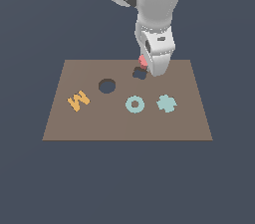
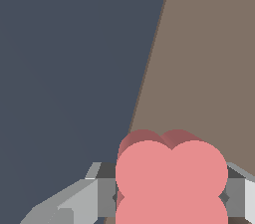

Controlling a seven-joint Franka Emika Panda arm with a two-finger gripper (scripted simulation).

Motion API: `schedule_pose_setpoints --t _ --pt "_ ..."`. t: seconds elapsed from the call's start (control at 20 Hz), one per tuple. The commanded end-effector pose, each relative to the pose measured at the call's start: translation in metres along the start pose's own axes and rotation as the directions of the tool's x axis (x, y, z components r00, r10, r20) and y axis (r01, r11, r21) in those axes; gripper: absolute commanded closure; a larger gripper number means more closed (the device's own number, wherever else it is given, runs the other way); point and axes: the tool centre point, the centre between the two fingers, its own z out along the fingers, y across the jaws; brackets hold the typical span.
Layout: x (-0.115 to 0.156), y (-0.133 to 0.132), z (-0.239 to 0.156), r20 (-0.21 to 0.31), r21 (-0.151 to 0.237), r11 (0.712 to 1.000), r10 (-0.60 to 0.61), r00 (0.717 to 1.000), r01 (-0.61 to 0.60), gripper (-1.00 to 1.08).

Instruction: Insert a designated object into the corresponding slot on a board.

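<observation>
A pink-red lobed block (image 2: 172, 178) sits between my two grey fingers (image 2: 89, 198), which press it from both sides. In the exterior view only a small part of the pink block (image 1: 142, 60) shows beside my gripper (image 1: 149, 66), low over the far part of the brown board (image 1: 124, 123). The small dark lobed slot (image 1: 139, 73) lies just below it, partly covered by my hand. The larger round hole (image 1: 107, 86) is toward the exterior view's left of the slot.
On the board lie a yellow M-shaped piece (image 1: 78, 100), a teal ring (image 1: 134, 104) and a teal lobed cross piece (image 1: 166, 103). The board's edge (image 2: 149, 63) meets the dark grey floor (image 2: 64, 68) in the wrist view.
</observation>
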Motion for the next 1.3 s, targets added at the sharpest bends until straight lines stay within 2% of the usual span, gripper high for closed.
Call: schedule_pose_setpoints --t 0.0,0.2,0.4,0.8,1.25 --pt "-0.005 0.001 -0.001 0.000 0.000 0.995 -0.095 0.995 0.095 1.08" --pt "-0.011 0.004 -0.001 0.001 0.000 0.971 -0.241 0.971 0.241 1.08" --pt "-0.018 0.009 -0.002 0.001 0.000 0.924 -0.382 0.924 0.382 1.08" --pt "-0.027 0.018 -0.002 0.001 0.000 0.789 -0.615 0.789 0.615 1.08" --pt "-0.032 0.028 -0.003 0.001 0.001 0.645 -0.764 0.645 0.764 1.08"
